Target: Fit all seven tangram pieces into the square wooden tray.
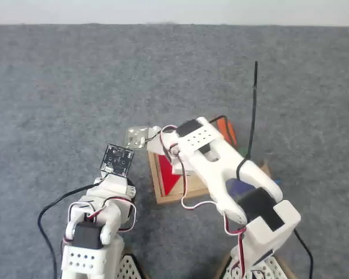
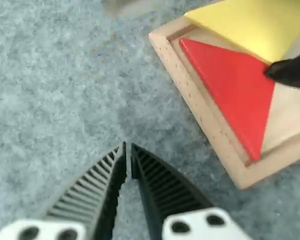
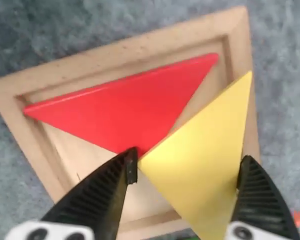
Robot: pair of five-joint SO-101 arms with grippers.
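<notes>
- My right claw (image 3: 187, 167) is pinching the yellow triangle (image 3: 210, 145) across its width, one finger at a corner and the other on the far edge. I took it edge to edge because the piece is flat and offers nothing else to grip.
- The yellow triangle hangs above the tray (image 3: 115, 57) rather than lying in it. It looks tilted, with one point reaching over the tray's rim. I judge it is up there so I can turn it before it goes down.
- Under it the red triangle (image 3: 125, 107) lies flat inside the tray, with its long side along one inner wall. That leaves bare wood on the other side of it, and I take that gap to be where the yellow one goes, its edge against the red.
- My left claw (image 2: 128, 148) is pressed together with nothing in it, low over the grey carpet (image 2: 50, 75) just beside a corner of the tray. It sits off the wood, I think, so it cannot get in the way of the placing.
- Farther off, on the far side of the tray from my left arm, an orange piece (image 1: 225, 130) lies on the carpet. A blue piece (image 1: 239, 187) shows partly under my right arm.
- One piece is seated and one is in hand, so most of the task is yet to do.
</notes>
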